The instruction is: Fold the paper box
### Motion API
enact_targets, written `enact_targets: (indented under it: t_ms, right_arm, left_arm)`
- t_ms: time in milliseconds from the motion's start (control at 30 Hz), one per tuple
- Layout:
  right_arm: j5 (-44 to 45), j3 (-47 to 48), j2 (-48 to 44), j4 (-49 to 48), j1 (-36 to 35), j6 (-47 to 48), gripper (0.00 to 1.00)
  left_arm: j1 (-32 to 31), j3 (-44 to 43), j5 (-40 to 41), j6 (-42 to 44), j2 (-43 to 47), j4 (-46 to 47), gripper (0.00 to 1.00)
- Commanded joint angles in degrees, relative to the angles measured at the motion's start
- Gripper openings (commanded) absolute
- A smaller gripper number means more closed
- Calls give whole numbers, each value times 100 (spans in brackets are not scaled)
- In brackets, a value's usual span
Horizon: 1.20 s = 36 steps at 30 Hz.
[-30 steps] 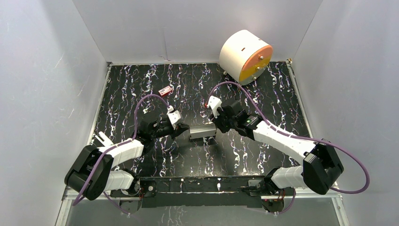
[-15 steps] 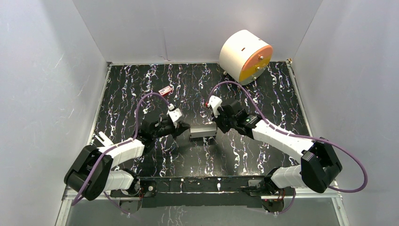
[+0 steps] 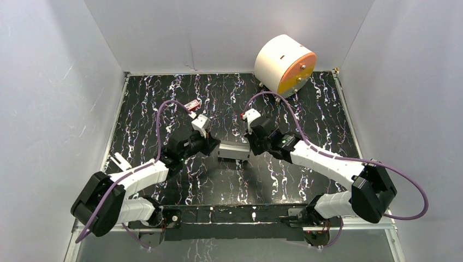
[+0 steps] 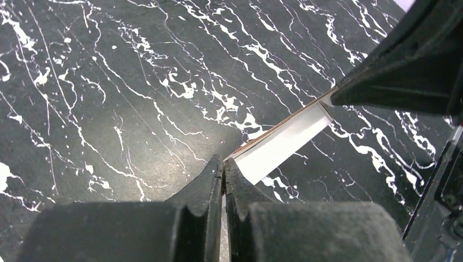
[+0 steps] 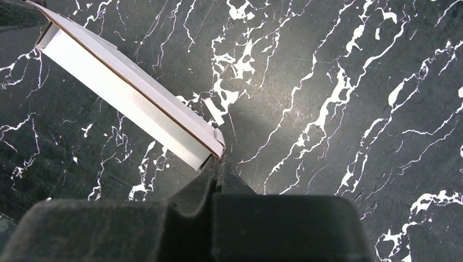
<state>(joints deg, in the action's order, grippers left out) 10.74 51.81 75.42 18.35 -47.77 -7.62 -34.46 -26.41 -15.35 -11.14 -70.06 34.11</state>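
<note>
The paper box [image 3: 233, 150] is a small white rectangular box, held between my two grippers over the middle of the black marbled mat. My left gripper [image 3: 214, 146] is shut on its left end, and a thin white sliver shows between the jaws in the left wrist view [image 4: 224, 164]. There the box [image 4: 284, 139] runs up and to the right, towards the other gripper's black fingers [image 4: 404, 71]. My right gripper [image 3: 251, 148] is shut on the right end. In the right wrist view its tips [image 5: 218, 158] pinch the box's corner [image 5: 125, 93].
A big white cylinder with an orange face [image 3: 285, 65] stands at the back right. A tiny red item [image 3: 191, 105] lies at the back left of the mat. White walls close in the left, back and right sides.
Both grippers have barely moved, and the box is still between them. The left gripper has stayed shut on the box's left end.
</note>
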Motion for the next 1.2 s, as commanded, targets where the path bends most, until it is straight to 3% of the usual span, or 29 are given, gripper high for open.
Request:
enact_targets:
  t_ms: [0,567,1167]
  right_arm:
    - [600,335,-73,-234,-303,-921,0]
    - [1727,227,290,-816,-798,-2102,0]
    - [2031,420,590,-648,-874,-2797,0]
  left_arm:
    - [-166,-151,622,-942,171,-4,0]
    - [-740,-175,2189,-2080,22,-88,0]
    - [-955,-136,2570,-2252,-117,-115,0]
